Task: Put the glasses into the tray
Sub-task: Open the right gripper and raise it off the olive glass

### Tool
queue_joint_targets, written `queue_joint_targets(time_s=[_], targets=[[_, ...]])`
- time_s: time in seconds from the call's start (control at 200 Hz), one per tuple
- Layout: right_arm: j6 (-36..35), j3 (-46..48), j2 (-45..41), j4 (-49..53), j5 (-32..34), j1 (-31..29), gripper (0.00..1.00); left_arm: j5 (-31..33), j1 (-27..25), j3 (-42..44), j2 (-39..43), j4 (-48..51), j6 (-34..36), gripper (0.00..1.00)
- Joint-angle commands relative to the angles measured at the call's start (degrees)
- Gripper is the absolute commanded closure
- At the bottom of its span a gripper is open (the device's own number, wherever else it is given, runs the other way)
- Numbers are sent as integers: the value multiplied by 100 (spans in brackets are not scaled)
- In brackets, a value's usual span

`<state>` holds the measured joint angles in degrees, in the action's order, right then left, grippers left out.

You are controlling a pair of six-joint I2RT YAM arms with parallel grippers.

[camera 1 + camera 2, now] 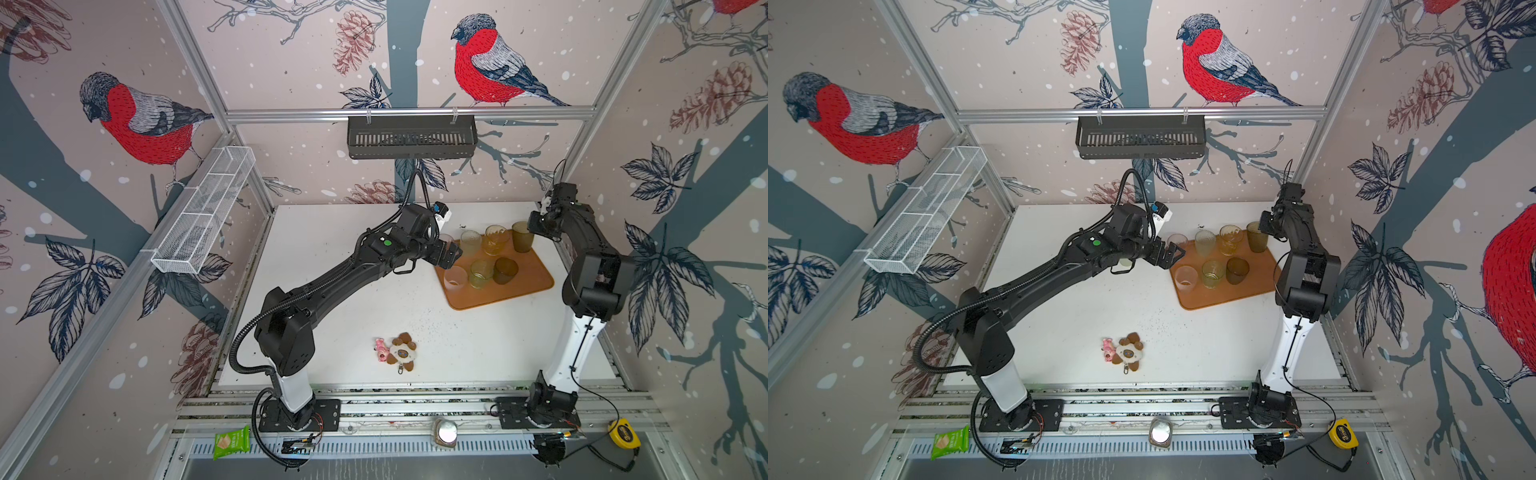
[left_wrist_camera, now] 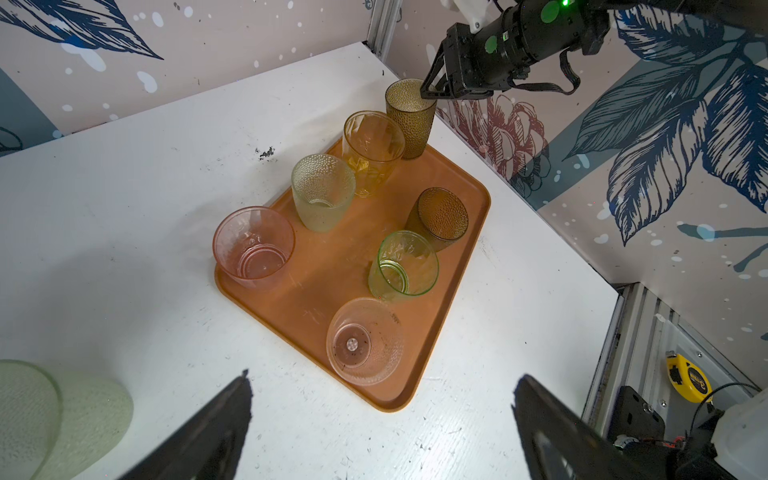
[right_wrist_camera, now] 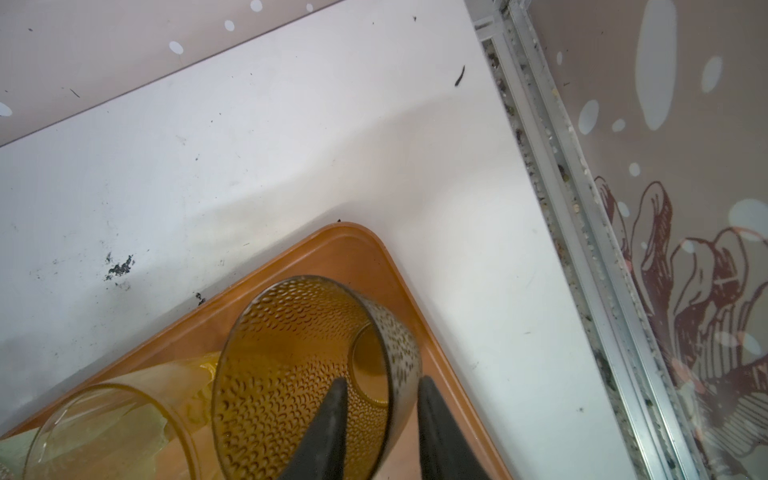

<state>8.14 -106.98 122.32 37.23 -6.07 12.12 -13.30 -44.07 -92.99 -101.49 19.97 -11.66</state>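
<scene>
glasses (image 1: 481,274) crowding tray (image 1: 524,290) rear, front strip bare

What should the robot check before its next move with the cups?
1. Tall amber glass upright on the tray: ok.
2. Right gripper clear of that glass: not ok, its jaws straddle the wall, one finger inside.
3. Left gripper open and empty: ok.
4. Nothing left off the tray: not ok, a pale green glass sits on the table by the left gripper.
5. Room on the tray for it: ok, the middle looks bare.
</scene>
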Motion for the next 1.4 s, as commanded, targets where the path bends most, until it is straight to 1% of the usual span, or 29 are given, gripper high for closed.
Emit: queue_joint_targets(time_s=[0.0, 0.735, 1.396], targets=[[-24, 64, -74, -67, -48, 15, 69, 55, -7, 7, 69, -89, 42, 2], [-24, 37, -68, -76, -131, 7, 72, 82, -13, 22, 91, -108, 37, 2], [-1, 277, -614, -190, -192, -90, 68, 73, -16, 15, 77, -125, 50, 2]])
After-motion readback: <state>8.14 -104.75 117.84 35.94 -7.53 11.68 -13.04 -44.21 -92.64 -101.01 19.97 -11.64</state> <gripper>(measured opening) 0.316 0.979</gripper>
